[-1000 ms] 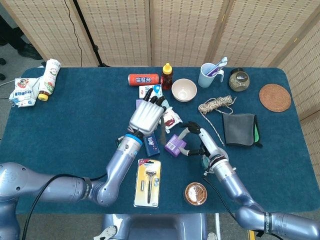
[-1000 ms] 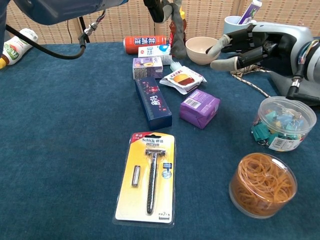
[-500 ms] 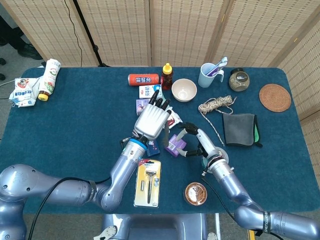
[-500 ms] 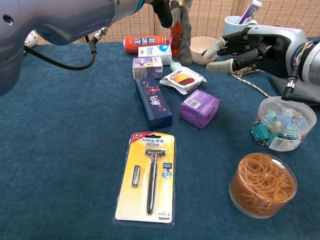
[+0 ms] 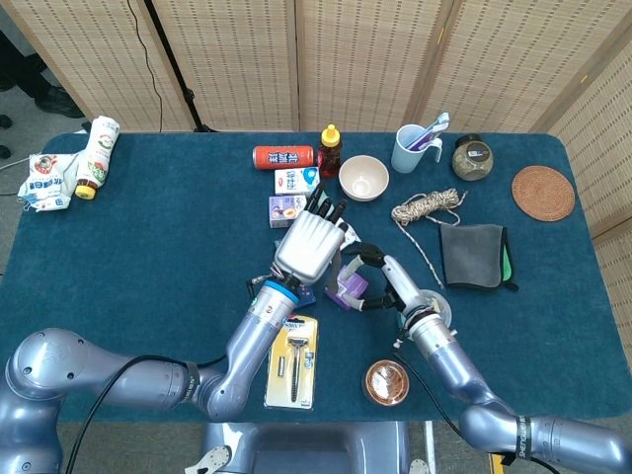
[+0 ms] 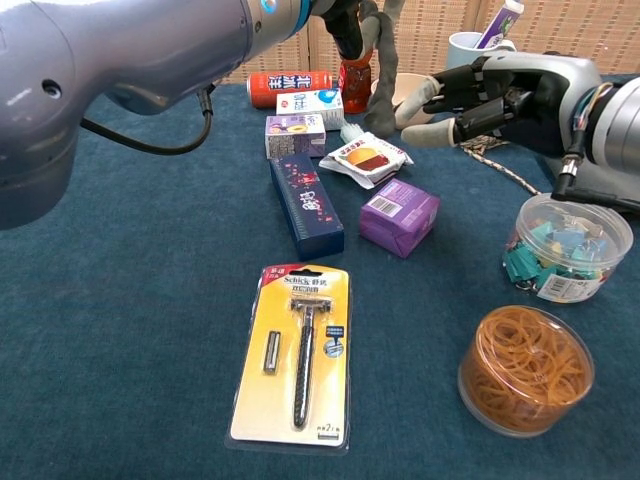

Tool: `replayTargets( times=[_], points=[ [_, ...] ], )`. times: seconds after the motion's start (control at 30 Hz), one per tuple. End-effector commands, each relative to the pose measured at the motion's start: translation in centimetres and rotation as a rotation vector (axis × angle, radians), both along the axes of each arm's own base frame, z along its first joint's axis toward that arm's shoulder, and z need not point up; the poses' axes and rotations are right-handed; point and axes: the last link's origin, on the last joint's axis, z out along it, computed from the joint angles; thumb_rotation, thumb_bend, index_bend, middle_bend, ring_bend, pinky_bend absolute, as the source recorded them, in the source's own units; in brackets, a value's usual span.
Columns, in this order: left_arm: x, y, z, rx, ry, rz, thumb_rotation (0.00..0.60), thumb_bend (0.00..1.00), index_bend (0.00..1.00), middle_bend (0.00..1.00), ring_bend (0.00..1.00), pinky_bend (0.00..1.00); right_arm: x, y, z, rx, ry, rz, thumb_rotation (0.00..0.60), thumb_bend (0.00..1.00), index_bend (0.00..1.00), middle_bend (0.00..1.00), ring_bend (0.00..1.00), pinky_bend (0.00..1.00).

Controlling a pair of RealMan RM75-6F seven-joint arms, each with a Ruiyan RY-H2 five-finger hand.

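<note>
Head view: the left hand point(image 5: 311, 245), holding a grey twisted strip, hovers above the snack packet — the right hand point(image 5: 373, 279), fingers apart, sits just beside the purple box point(image 5: 348, 287).

Chest view: the purple box point(image 6: 399, 216) lies on the table point(image 6: 130, 300) below the right hand point(image 6: 500, 95), apart from it — snack packet point(image 6: 366, 158) just behind

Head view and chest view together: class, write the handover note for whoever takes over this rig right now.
Left hand: partly closed, holding a grey twisted strip, raised over the snack packet and dark blue box.
Right hand: open, fingers curved, holding nothing, in the air near the purple box, not touching it.
Done: grey strip gripped and lifted. The purple box lies flat on the table, between the dark blue box and the clip tub.
Left: grey strip not put down yet.
</note>
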Motion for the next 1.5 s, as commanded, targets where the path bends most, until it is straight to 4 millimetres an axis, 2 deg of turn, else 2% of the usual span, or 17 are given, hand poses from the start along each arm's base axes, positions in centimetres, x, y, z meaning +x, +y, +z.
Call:
replayTargets(
  times=[0.03,0.3,0.43,0.8,1.07,1.23,1.5],
  points=[
    [0.1,-0.1,-0.2,0.004,0.000,-0.006,0.600,0.61,0.65,0.21,0.20,0.03,0.0,0.0,-0.1,0.003,0.002,0.001,0.600,0.29,0.47,0.20,0.03,0.00],
    [0.4,-0.5,-0.8,0.023,0.012,-0.033,0.600,0.61,0.65,0.21,0.20,0.03,0.1,0.0,-0.1,0.005,-0.002,0.000,0.600,0.29,0.47,0.20,0.03,0.00],
    [0.5,-0.7,-1.1,0.032,0.019,-0.041,0.600,0.61,0.65,0.21,0.20,0.03,0.0,0.1,0.0,0.010,-0.007,-0.004,0.565,0.29,0.47,0.20,0.03,0.00],
    [0.8,-0.5,-1.1,0.046,-0.001,-0.042,0.600,0.60,0.64,0.21,0.20,0.03,0.2,0.1,-0.2,0.029,-0.030,-0.012,0.540,0.29,0.46,0.20,0.03,0.00],
    [0.9,-0.5,-1.1,0.052,-0.001,-0.043,0.600,0.60,0.64,0.21,0.20,0.03,0.4,0.1,-0.4,0.031,-0.037,-0.017,0.556,0.29,0.47,0.20,0.03,0.00],
    [0.9,-0.5,-1.2,0.056,-0.003,-0.039,0.600,0.60,0.64,0.21,0.20,0.03,0.4,0.1,-0.5,0.039,-0.052,-0.033,0.600,0.29,0.47,0.21,0.03,0.00],
    [1.0,-0.6,-1.4,0.055,-0.012,-0.026,0.600,0.60,0.63,0.21,0.20,0.03,0.3,0.0,-0.8,0.048,-0.082,-0.068,0.600,0.29,0.47,0.22,0.03,0.00]
  ],
)
